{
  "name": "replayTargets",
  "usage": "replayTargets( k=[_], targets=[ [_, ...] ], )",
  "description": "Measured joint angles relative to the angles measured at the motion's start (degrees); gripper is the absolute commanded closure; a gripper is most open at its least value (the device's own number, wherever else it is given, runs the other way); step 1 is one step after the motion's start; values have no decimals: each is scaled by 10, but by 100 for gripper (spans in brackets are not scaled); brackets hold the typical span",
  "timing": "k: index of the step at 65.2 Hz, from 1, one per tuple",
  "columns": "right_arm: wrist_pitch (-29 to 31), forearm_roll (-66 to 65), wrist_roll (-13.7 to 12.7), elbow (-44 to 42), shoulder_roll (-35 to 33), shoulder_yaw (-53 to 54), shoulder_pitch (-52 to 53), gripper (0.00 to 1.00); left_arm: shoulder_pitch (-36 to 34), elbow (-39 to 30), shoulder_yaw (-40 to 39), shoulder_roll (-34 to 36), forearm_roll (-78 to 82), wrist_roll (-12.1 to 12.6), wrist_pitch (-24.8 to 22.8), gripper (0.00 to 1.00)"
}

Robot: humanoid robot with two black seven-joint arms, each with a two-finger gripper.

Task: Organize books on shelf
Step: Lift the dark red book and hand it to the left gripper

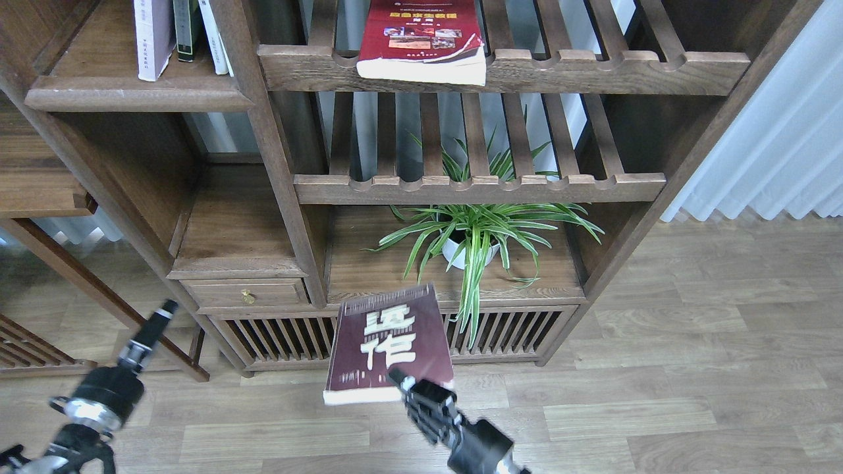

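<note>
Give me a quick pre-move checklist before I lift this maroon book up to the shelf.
1. Right gripper clamped on maroon book: ok, at its lower edge.
2. Book level: not ok, tilted.
3. Left gripper clear of book: ok, out to the left.
4. Free space on shelf beside the upright books: ok, bare board left of them.
5. Red book seated on slatted rack: not ok, overhangs front rail.
</note>
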Motion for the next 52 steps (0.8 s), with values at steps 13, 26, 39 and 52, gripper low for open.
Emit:
replayTargets(
  k=[13,26,39,52],
  targets=[
    [0,1,-3,11,5,-38,40,97,25,-80,-5,43,-4,-3,0,17],
    [0,0,-7,21,5,-59,41,97,36,-99,-5,44,-4,-3,0,17],
    [0,-3,-8,23,5,-61,39,97,38,-129,-2,27,-4,-2,0,17],
    [0,-5,-8,25,5,-70,38,97,39,-133,17,-17,-4,-7,0,17]
  ],
)
